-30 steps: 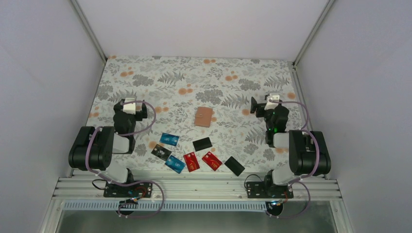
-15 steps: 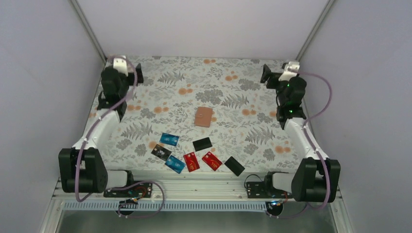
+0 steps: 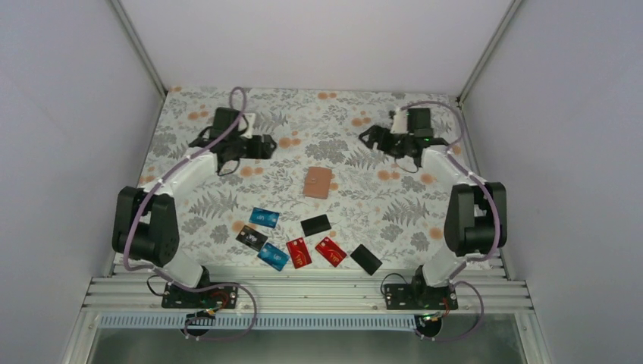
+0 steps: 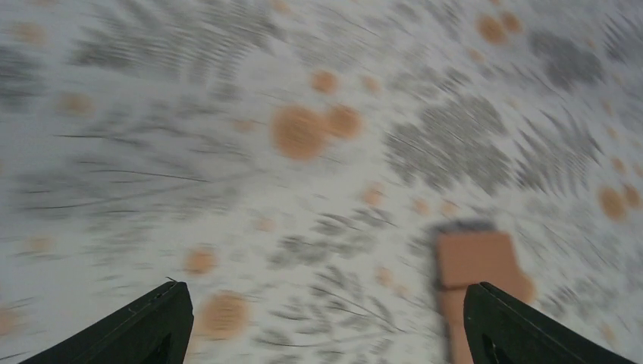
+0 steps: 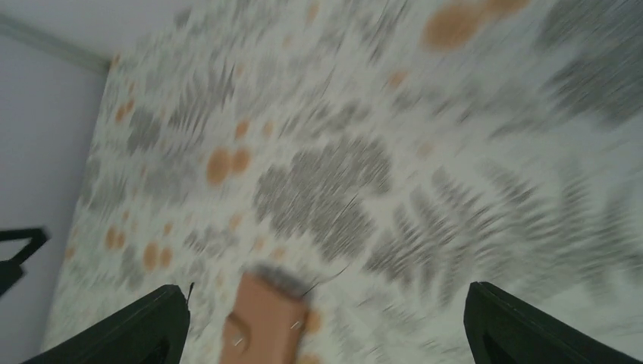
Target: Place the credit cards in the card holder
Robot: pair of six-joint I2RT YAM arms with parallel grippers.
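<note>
The tan card holder (image 3: 317, 183) lies shut on the floral table, near the middle. Several credit cards lie nearer the arms' bases: a blue card (image 3: 264, 218), a red card (image 3: 299, 252) and a black card (image 3: 316, 224) among them. My left gripper (image 3: 263, 143) hangs open to the far left of the card holder, holding nothing. My right gripper (image 3: 368, 136) hangs open to its far right, also holding nothing. In the blurred left wrist view the card holder (image 4: 478, 262) sits by the right finger of the open gripper (image 4: 326, 334). The right wrist view shows the card holder (image 5: 261, 322) between the spread fingers of that gripper (image 5: 326, 326).
White walls close in the table (image 3: 227, 114) on the left, right and far sides. A metal rail (image 3: 303, 292) runs along the near edge by the arm bases. Another black card (image 3: 365, 258) lies nearest the right base.
Both arms have swung from the far corners inward toward the table's middle, grippers now facing each other beyond the card holder. Cards and card holder have not moved.
</note>
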